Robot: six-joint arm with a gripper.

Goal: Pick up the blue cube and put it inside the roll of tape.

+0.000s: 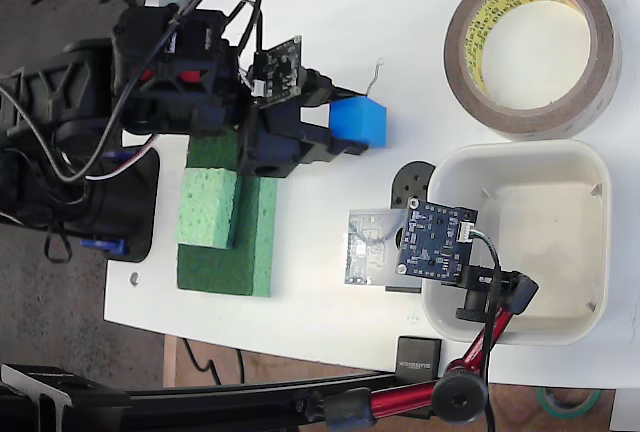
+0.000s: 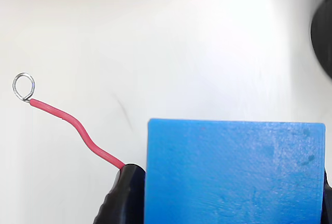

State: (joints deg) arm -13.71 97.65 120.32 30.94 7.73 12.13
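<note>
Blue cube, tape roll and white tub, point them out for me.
blue cube (image 1: 360,120): fixed view, top face.
roll of tape (image 1: 602,52): fixed view, brown right side.
white tub (image 1: 600,242): fixed view, right rim.

Fixed view: overhead, looking straight down on the table (image 1: 330,32), mid distance, whole scene in frame, arm entering from picture left. Wrist view: rides behind the tool (image 2: 223,193), very close, facing forward past its tips over the table. Both views share the cube (image 1: 358,120) in the tool, the ringed wire (image 2: 72,125) beside it, and table just ahead.
</note>
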